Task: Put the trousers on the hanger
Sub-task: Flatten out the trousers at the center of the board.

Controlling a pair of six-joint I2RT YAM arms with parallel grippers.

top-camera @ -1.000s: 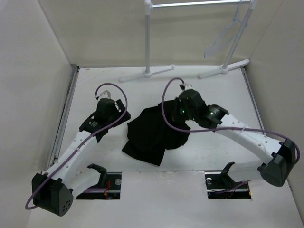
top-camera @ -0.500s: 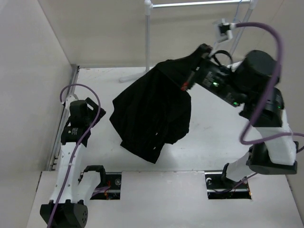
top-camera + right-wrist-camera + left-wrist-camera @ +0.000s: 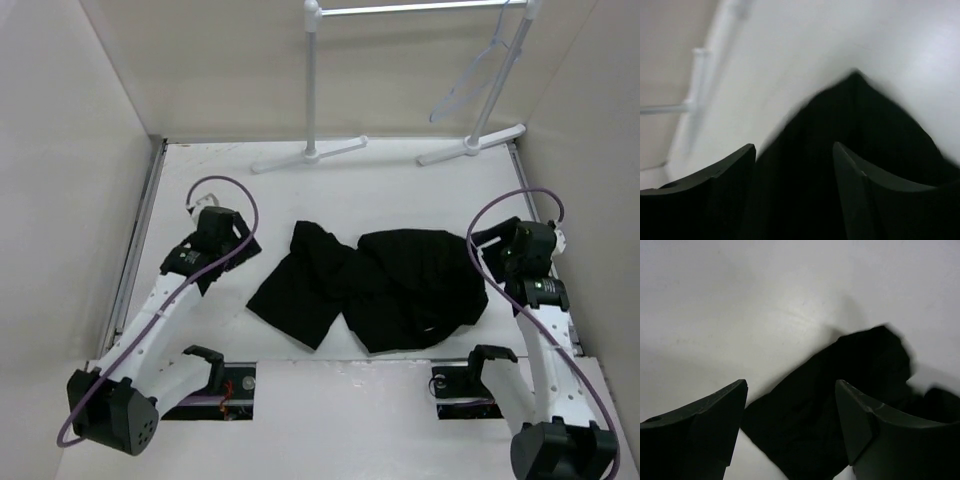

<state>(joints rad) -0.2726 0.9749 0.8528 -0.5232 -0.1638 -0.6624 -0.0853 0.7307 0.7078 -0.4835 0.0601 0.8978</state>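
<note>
— Black soft-fabric trousers [image 3: 375, 285]: where do they lie?
— Crumpled in a wide heap in the middle of the white table [image 3: 400, 185], between the two arms. Nothing lifts them. They rest on the surface, so I judge that the hanging is not yet done.
— And the thin pale triangular hanger [image 3: 440, 105]?
— It seems to hang by its hook from the top bar of the thick white clothes rack [image 3: 311, 80], at the far right and well apart from the trousers. It hangs clear of the table, probably so that cloth can be passed over it.
— What are the grippers doing?
— The left gripper [image 3: 791, 385] sits just left of the heap. Its two dark fingers are spread with nothing between them, and its wrist view looks onto a corner of the cloth. The right gripper [image 3: 794, 146] sits at the heap's right edge, fingers likewise spread and empty, with black cloth just ahead. Both seem posed to take hold from opposite sides.
— Anything in the way?
— The rack's feet spread across the far part of the table, and its slanted right pole stands just beside the hanger. A purple cable [image 3: 218, 180] loops over each arm. The cloth is bunched, so picking out a waistband or a leg looks hard.
</note>
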